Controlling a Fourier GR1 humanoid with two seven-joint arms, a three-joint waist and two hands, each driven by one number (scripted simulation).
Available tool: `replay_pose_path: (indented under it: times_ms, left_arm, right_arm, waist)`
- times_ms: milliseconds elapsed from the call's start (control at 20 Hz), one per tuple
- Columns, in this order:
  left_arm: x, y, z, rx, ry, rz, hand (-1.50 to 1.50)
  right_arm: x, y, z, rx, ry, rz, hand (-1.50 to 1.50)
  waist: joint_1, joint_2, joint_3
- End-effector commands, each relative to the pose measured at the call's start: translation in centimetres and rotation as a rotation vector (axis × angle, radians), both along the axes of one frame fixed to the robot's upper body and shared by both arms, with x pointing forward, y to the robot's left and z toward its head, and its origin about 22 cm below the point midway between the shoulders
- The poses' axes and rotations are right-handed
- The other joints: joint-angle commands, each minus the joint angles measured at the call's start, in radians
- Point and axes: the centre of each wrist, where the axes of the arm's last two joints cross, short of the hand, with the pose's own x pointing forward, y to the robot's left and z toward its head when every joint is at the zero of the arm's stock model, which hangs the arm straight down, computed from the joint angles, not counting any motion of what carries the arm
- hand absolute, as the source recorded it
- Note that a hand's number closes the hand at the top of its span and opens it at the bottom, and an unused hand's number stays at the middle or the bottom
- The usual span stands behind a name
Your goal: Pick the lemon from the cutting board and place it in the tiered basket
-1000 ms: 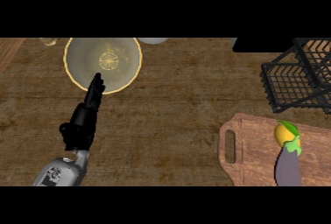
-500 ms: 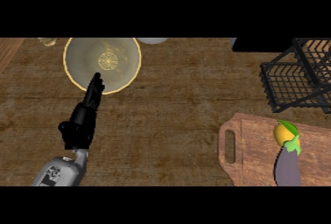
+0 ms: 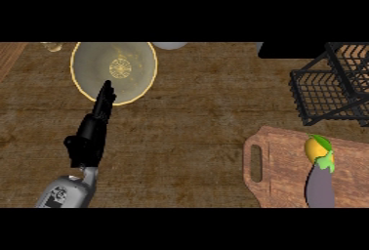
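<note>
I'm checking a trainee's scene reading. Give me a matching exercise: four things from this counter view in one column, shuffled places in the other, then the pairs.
Things:
1. lemon
2. plate
3. tiered basket
4. left hand

Places:
A. upper right of the counter
B. on the cutting board, against an eggplant
C. upper left of the counter
D. lower left, fingers pointing at the plate

Pairs: 1-B, 2-C, 3-A, 4-D

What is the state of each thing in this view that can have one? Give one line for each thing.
left hand: open, fingers straight, tips at the plate's near rim, holding nothing.
right hand: not in view.
lemon: on the cutting board, not picked.
eggplant: lying on the board, its green end against the lemon.
cutting board: flat on the counter.
tiered basket: nothing seen inside.
plate: bare.
</note>
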Motion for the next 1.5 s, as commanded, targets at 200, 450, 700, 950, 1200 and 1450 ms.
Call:
replay_pose_path:
  times_ms: [200,450,700,950,1200,1450]
  left_arm:
    - [-1.8,-0.9,-0.9,-0.015,0.008,-0.004,0.00]
    - [0.3,0.0,-1.1,0.010,-0.003,-0.018,0.00]
    - [-0.8,-0.2,-1.2,-0.001,-0.003,0.002,0.00]
    - [-0.3,-0.3,-2.0,-0.005,0.006,0.010,0.00]
    - [-0.9,-2.0,-1.1,0.007,0.004,-0.001,0.00]
    - [0.2,0.1,-1.1,0.005,0.007,-0.001,0.00]
  right_arm:
    - [0.2,-1.8,-3.9,-0.053,-0.020,0.226,-1.50]
    - [3.2,-2.1,-4.6,-0.038,-0.054,0.192,-1.50]
    - [4.2,-3.2,-4.7,-0.043,-0.042,0.111,-1.50]
    - [4.8,-3.4,-8.8,-0.040,0.002,0.109,-1.50]
    - [5.7,-3.7,-9.2,-0.052,0.037,0.108,-1.50]
    - [4.7,-3.8,-10.9,-0.006,0.038,0.149,-1.50]
  waist:
    - [0.000,-0.003,-0.002]
    - [0.006,0.001,-0.003]
    - [-0.001,-0.002,-0.004]
    - [-0.002,-0.002,-0.003]
    - [0.004,-0.001,-0.003]
    - [-0.006,-0.002,-0.003]
